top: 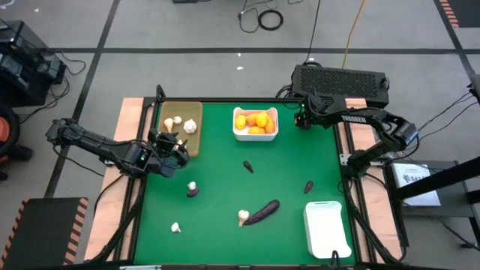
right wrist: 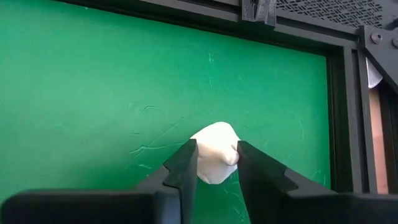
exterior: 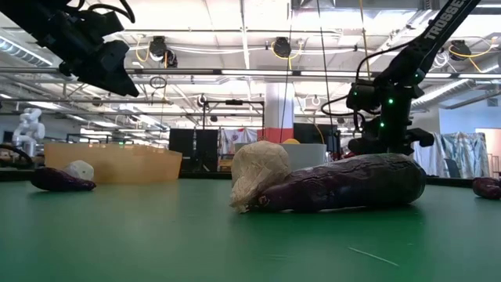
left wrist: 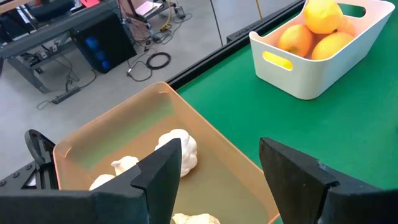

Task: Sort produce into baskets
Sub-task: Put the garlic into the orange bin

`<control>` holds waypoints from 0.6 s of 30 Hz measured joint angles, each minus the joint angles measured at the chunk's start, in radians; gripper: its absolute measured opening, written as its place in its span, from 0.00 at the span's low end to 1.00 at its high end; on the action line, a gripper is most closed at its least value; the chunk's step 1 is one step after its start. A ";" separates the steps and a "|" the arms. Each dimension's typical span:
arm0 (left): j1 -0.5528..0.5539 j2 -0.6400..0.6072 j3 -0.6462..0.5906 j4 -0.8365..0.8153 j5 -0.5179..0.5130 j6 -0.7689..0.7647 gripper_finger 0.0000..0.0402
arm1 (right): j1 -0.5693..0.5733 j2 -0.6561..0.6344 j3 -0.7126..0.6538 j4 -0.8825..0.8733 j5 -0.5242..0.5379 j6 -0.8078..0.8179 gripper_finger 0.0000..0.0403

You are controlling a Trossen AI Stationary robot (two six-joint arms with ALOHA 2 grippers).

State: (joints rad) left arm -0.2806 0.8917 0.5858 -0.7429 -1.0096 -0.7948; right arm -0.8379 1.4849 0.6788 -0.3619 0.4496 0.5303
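Here, eggplant (top: 264, 212): laid near the middle of the green mat (top: 225, 191), its long axis slanted from near-left to far-right; a white bulb (top: 243, 217) is pressed against its near-left end.
Eggplant surface: seen in the low view as dark purple, smooth and glossy, beside the bulb's rough, papery skin.
Right gripper (right wrist: 216, 149): placed at the far right corner of the mat; its dark fingers are pinched on either side of a lumpy white garlic bulb (right wrist: 214, 134) that sits on the mat.
View difference: that pinched bulb is shown only by the right wrist view; in the high view it is hidden under the gripper (top: 301, 120).
Left gripper (left wrist: 217, 155): held above the near edge of the tan tray (left wrist: 143, 134), fingers spread wide, nothing between them.
Tan tray contents: pale bulbs (left wrist: 180, 152) are gathered inside; the walls are thin and smooth.
White bin (left wrist: 298, 78): glossy plastic with rounded corners, at far centre, filled with orange-yellow fruits (top: 255, 121).
Second white bin (top: 326, 229): set at near right.
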 joint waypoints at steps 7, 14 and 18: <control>0.000 0.000 0.000 -0.001 0.000 0.000 0.56 | 0.000 -0.001 0.002 -0.007 0.005 -0.039 0.10; 0.000 0.000 0.000 -0.001 0.000 0.000 0.56 | 0.002 -0.006 0.036 -0.097 -0.013 -0.101 0.01; 0.000 0.000 0.000 0.000 0.000 0.017 0.56 | 0.018 -0.006 0.093 -0.196 -0.016 -0.101 0.01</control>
State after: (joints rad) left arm -0.2806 0.8917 0.5858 -0.7429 -1.0092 -0.7782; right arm -0.8203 1.4792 0.7717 -0.5577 0.4332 0.4289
